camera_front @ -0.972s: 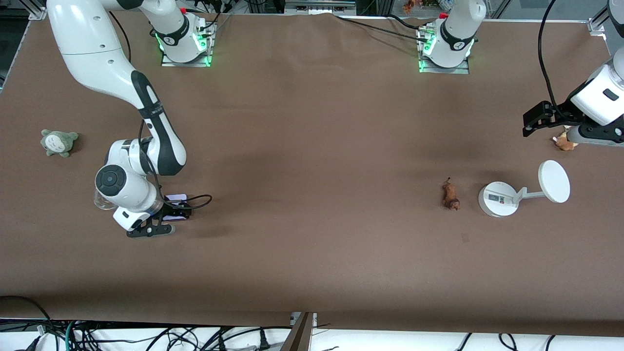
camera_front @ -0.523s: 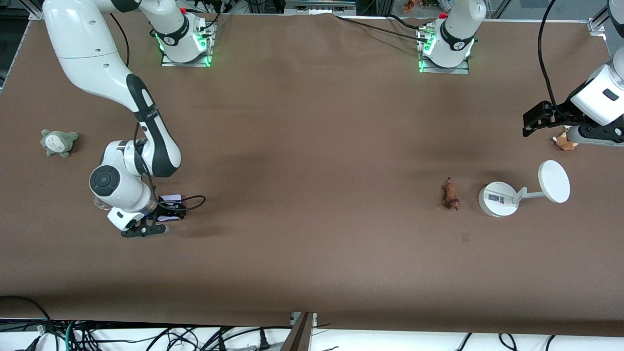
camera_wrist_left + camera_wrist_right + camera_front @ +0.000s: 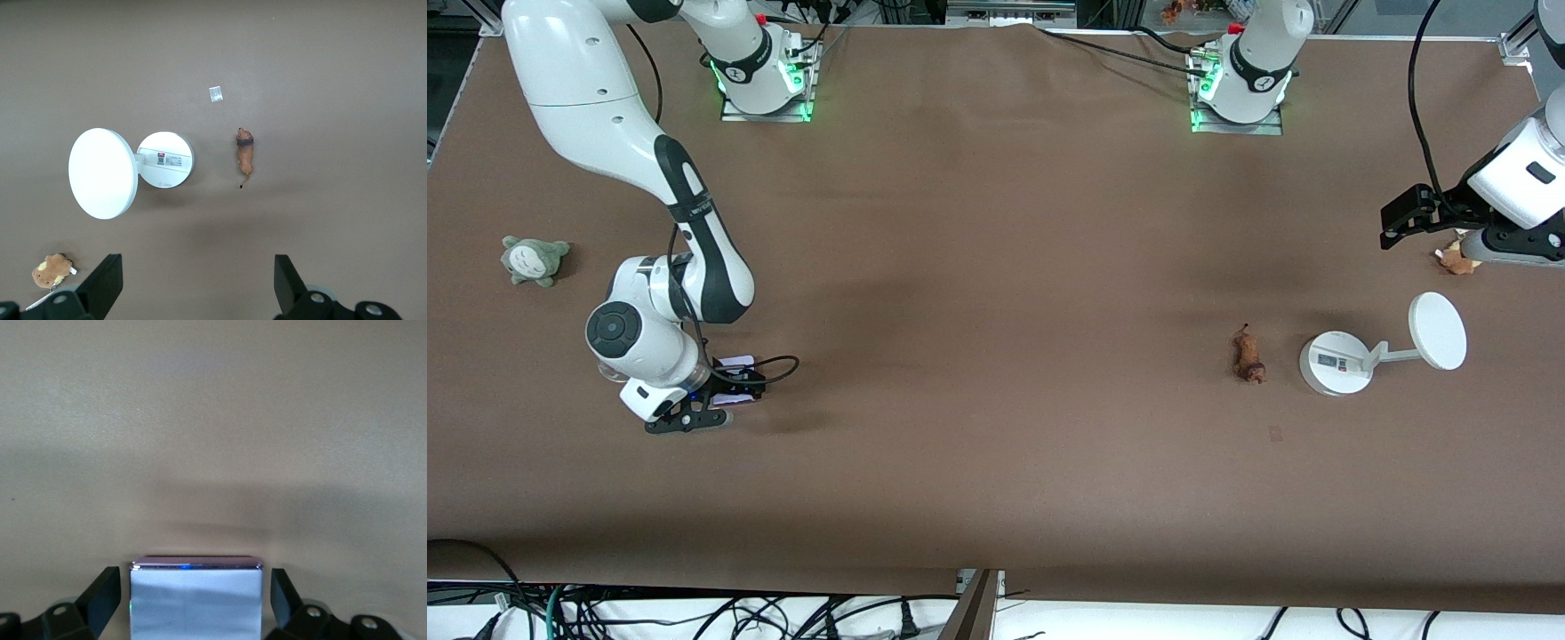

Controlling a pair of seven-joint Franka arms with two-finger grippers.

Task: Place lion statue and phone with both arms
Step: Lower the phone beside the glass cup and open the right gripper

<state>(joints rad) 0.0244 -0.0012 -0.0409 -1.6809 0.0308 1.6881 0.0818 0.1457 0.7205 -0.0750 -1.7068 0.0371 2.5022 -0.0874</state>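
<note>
The phone point(image 3: 736, 364) lies flat on the brown table toward the right arm's end. My right gripper point(image 3: 727, 391) is low over it. In the right wrist view the phone point(image 3: 195, 603) sits between the open fingers point(image 3: 107, 597) with a small gap on each side. The lion statue point(image 3: 1249, 356) lies on the table beside the white stand, and it also shows in the left wrist view point(image 3: 245, 152). My left gripper point(image 3: 1485, 247) waits open and empty, high over the table's edge at the left arm's end; its fingers point(image 3: 107, 280) are spread wide.
A white round-based stand with a disc point(image 3: 1338, 363) stands beside the lion statue. A tan plush with a tag point(image 3: 1454, 260) lies under the left gripper. A grey-green plush point(image 3: 534, 260) lies toward the right arm's end. A small pale scrap point(image 3: 215, 94) lies near the lion statue.
My right arm and gripper have shifted slightly toward the right arm's end of the table, and the visible part of the phone shifted the same way. The left arm has not moved.
</note>
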